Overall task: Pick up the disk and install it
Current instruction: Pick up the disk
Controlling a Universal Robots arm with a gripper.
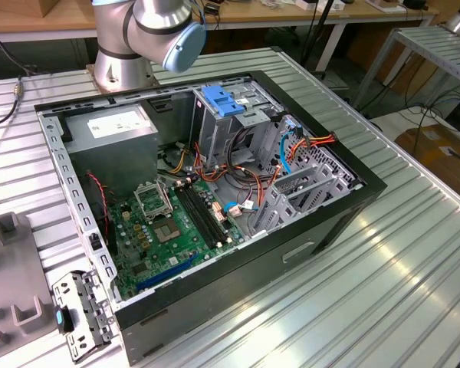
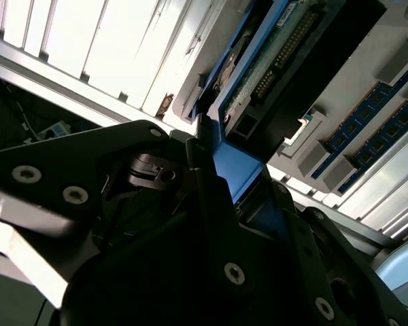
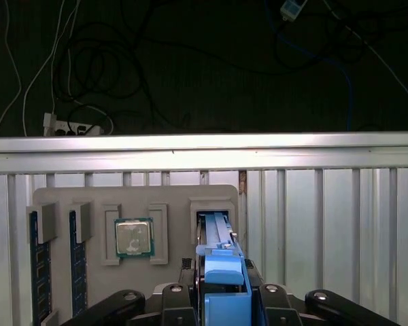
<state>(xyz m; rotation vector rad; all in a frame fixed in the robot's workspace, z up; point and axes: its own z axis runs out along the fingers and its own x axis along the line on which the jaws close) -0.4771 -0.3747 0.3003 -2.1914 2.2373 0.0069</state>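
Observation:
The disk (image 3: 221, 268) stands on edge in a slot of a grey fixture tray (image 3: 170, 197), its blue carrier frame facing the camera. In both wrist views my gripper (image 3: 222, 299) straddles it, one black finger pressed against each side of the blue frame. The second wrist view shows the disk (image 2: 272, 61) from below, with its green circuit board and connector pins, and the gripper (image 2: 241, 180) shut on its blue edge. In the exterior view the open computer case (image 1: 322, 222) lies on the table with its metal drive cage (image 1: 238, 123) near the back.
On the fixture tray lie a processor chip (image 3: 134, 238) and two memory sticks (image 3: 37, 255). The ribbed aluminium table's edge (image 3: 204, 144) runs just beyond the tray, with cables on the floor behind. A light-blue latch plate (image 1: 222, 100) tops the drive cage. The arm's base (image 1: 138, 38) stands behind the case.

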